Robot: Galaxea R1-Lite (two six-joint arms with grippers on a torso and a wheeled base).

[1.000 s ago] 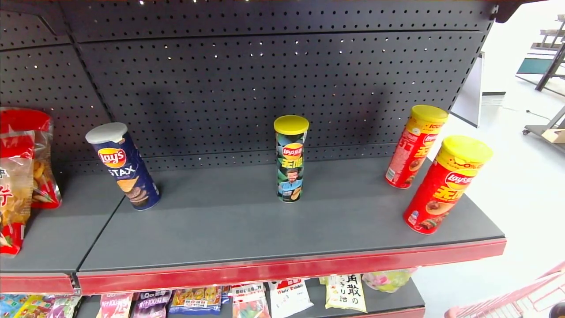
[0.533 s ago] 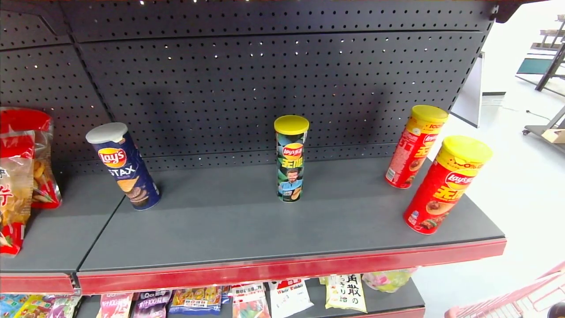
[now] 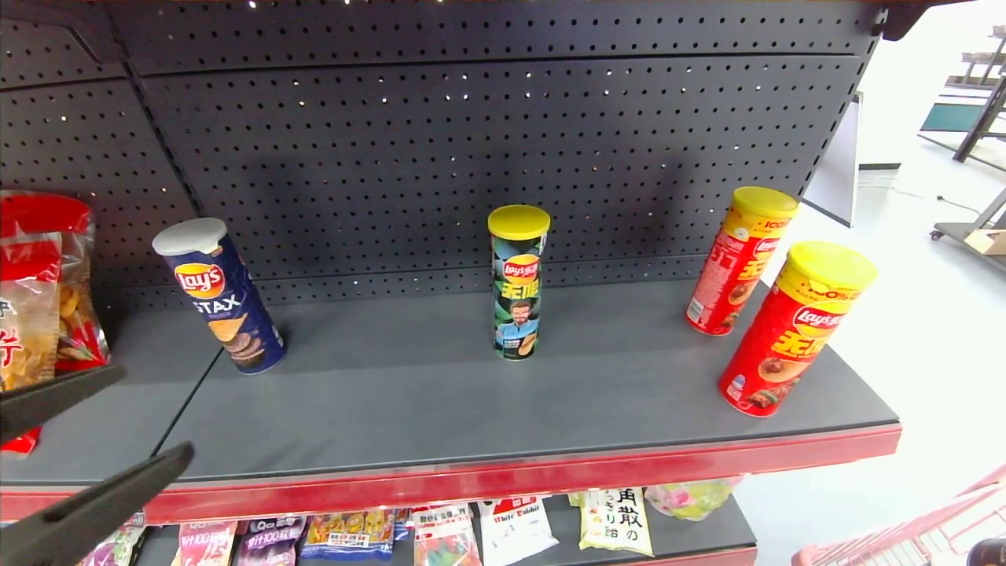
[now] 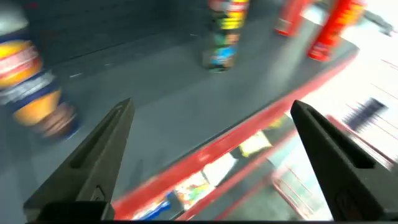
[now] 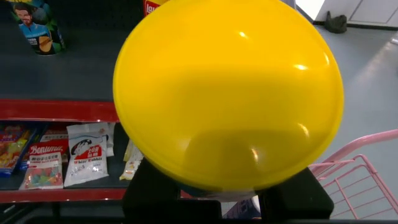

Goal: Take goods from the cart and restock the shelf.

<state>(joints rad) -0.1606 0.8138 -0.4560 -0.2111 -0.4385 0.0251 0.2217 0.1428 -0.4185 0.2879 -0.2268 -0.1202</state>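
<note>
Head view: my left claw (image 3: 156, 409) stands wide and empty over the front edge of the shelf (image 3: 471, 409), near the blue can (image 3: 224, 303).

Left wrist view: jaws apart, bare shelf ahead.

Right wrist view: my right claw (image 5: 227, 199) grips the yellow-lidded can (image 5: 227, 93) (lid toward the camera, long axis across my wrist). The shelf lies beyond it, so this arm should do the placing.

Shelf (image 3: 440, 417): dark grey board, red front lip, pegboard back.
- Blue can, white lid (image 3: 224, 303): standing, closest to left hand (image 3: 156, 410), just beyond it.
- Green-black can, yellow lid (image 3: 517, 287): mid-shelf, farther from hand.
- Two red cans, yellow lids: farthest from hand, near shelf end, one toward back (image 3: 739, 263), one near front lip (image 3: 790, 338), apart.
- Snack bags (image 3: 39, 299): adjoining board, behind hand.
</note>
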